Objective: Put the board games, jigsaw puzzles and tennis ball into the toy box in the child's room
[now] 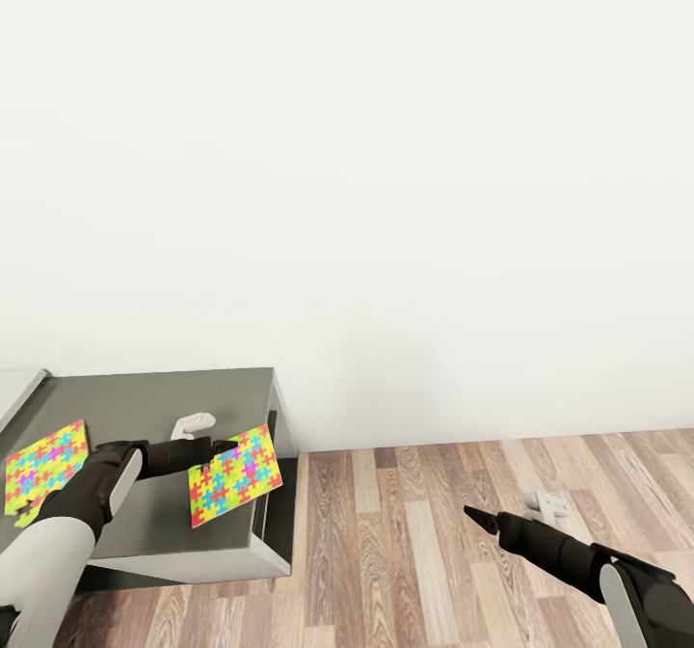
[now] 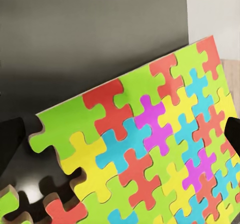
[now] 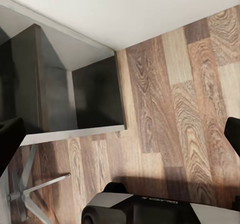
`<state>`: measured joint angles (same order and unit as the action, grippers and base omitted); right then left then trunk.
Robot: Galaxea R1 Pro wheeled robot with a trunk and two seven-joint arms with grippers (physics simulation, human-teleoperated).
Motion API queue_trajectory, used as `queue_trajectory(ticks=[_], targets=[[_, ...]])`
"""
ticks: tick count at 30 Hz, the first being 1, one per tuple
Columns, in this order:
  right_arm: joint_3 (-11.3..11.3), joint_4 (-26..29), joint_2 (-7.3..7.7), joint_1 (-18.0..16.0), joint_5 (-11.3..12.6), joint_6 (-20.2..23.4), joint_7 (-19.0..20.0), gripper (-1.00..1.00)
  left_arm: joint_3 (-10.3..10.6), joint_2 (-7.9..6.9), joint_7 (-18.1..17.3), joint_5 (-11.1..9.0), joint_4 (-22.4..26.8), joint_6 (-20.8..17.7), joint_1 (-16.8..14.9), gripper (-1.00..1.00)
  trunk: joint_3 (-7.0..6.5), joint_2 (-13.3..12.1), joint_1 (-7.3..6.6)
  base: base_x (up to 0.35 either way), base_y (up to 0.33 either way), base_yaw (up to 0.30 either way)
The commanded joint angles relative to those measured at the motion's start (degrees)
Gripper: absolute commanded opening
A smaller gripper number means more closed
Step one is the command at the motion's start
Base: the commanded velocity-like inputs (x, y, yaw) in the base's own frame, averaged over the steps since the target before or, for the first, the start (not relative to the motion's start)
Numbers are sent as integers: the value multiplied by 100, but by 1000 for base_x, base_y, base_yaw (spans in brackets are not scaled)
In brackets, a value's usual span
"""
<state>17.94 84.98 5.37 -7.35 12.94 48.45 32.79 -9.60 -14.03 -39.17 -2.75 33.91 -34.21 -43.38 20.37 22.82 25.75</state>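
Progress is judged to be early: no toy box is seen, and two puzzles are on or over the table's dark end, so nothing can be confirmed as packed.

In the head view, going left to right, the first puzzle (image 1: 43, 465) lies flat on the table (image 1: 154, 397) at about 8 o'clock of the picture, near the table's left part. It is a thin slab of interlocking yellow, pink, green and blue pieces, and a piece looks to be missing at its near corner.

Next, the left gripper (image 1: 224, 447) is reached out over the table at about 7 o'clock. Its fingers are wide open over the second puzzle (image 1: 235, 474), which lies at the table's right edge, partly overhanging the floor (image 1: 424, 542). In the left wrist view this puzzle (image 2: 150, 149) is seen close up: green, red, yellow, blue and magenta pieces on a brown backing, with a gap of missing pieces at one corner. A small white thing is seen just behind the fingers; what it is cannot be told.

At about 5 o'clock, the right gripper (image 1: 479, 517) is held low over the floor, well apart from the table, with nothing in it. Its fingers are apart.

By judgement, both puzzles, the games and the ball remain to be boxed.
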Motion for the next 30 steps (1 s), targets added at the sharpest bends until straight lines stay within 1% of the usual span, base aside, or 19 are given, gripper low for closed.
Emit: queue_trajectory(ticks=[1, 5, 8, 9, 10, 11, 12, 13, 15, 16, 18, 19, 24, 27, 30], targets=[[8, 0, -1, -4, 5, 35, 22, 100, -17, -1, -13, -30, 2, -50, -4, 100, 9, 10, 3, 0, 0, 0], [2, -11, -14, -11, 10, 33, 24, 100, -46, -10, -58, -34, 8, -50, -4, 100, 9, 10, 3, 0, 0, 0], [-8, -18, -123, -25, 28, 30, 24, 100, -73, -19, -243, -33, 31, -52, -4, 100, 9, 10, 3, 0, 0, 0], [-10, -31, -239, -36, 39, 25, 20, 100, -84, -42, -379, -31, 42, -55, -4, 100, 9, 10, 3, 0, 0, 0], [-10, -40, -305, -46, 45, 23, 21, 100, -87, -59, -452, -31, 46, -55, -4, 100, 9, 10, 3, 0, 0, 0], [-7, -64, -442, -84, 53, 20, 26, 100, -93, -93, -582, -29, 52, -59, -4, 100, 9, 10, 3, 0, 0, 0], [-6, -79, -503, -115, 56, 19, 32, 100, -95, -110, -634, -28, 56, -60, -4, 100, 9, 10, 3, 0, 0, 0], [-4, -122, -597, -199, 61, 21, 41, 100, -100, -142, -716, -29, 67, -63, -4, 100, 9, 10, 3, 0, 0, 0], [-3, -194, -660, -294, 65, 22, 48, 100, -104, -180, -771, -37, 88, -63, -4, 100, 9, 10, 3, 0, 0, 0], [-1, -303, -701, -385, 69, 23, 53, 100, -107, -224, -810, -51, 132, -67, -4, 100, 9, 10, 3, 0, 0, 0], [0, -448, -727, -476, 82, 20, 59, 100, -109, -264, -836, -62, 187, -72, -4, 100, 9, 10, 3, 0, 0, 0], [0, -624, -746, -576, 132, 17, 68, 100, -115, -293, -854, -70, 246, -80, -6, 100, 9, 10, 3, 0, 0, 0], [-3, -1097, -771, -802, 398, -27, 94, 100, -168, -333, -878, -82, 368, -98, -9, 100, 9, 10, 3, 0, 0, 0], [-10, -1364, -777, -885, 580, -177, 99, 100, -207, -340, -882, -86, 412, -105, -10, 100, 9, 10, 3, 0, 0, 0], [-19, -1636, -780, -943, 729, -444, 102, 100, -239, -344, -884, -89, 443, -109, -10, 100, 9, 10, 3, 0, 0, 0]])
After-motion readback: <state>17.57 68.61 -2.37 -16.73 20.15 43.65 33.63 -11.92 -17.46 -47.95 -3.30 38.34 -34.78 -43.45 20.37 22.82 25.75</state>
